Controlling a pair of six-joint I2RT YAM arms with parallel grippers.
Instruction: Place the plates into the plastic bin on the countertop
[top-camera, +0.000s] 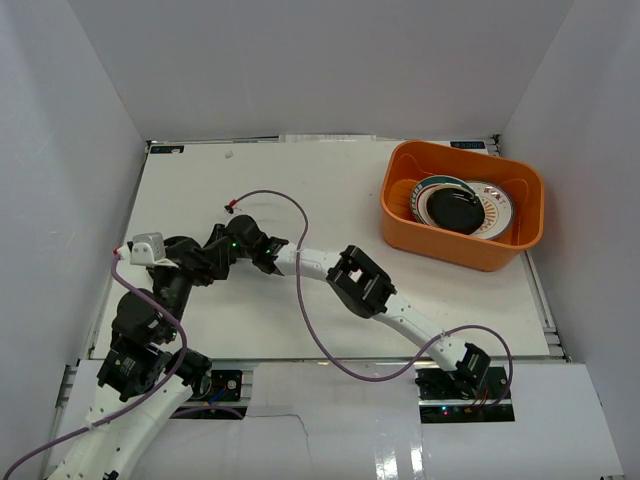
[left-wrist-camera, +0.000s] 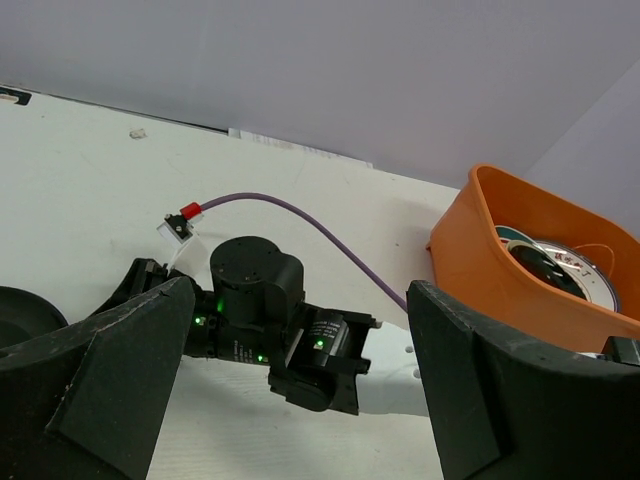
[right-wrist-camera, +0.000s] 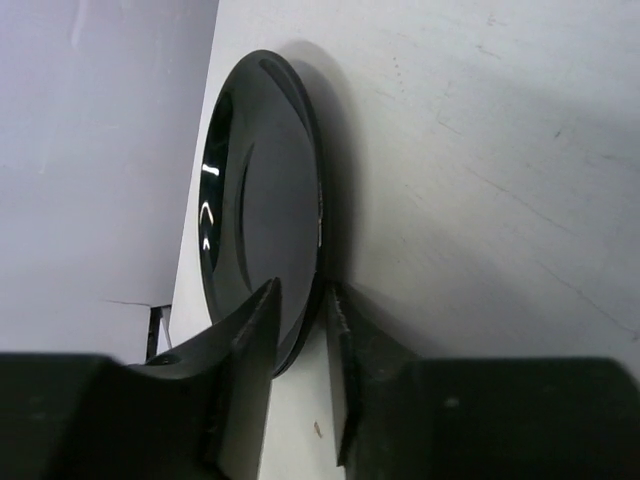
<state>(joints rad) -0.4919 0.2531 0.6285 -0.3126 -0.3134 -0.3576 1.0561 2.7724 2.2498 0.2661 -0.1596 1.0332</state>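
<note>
Our right claw (right-wrist-camera: 302, 292) pinches the rim of a small glossy black round plate (right-wrist-camera: 255, 190) on the flat white countertop (top-camera: 300, 180); our left claw (left-wrist-camera: 300, 300) gapes empty. Other plates (top-camera: 462, 205) lie stacked in the orange rectangular plastic bin (top-camera: 460, 250), far right.

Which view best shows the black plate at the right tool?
Right wrist: the black plate is large and close, its rim between the right tool fingers. Top external hides it under the arms; left wrist catches only a dark edge, likely it.

Wht walls (top-camera: 300, 60), 3 sides; even light.
</note>
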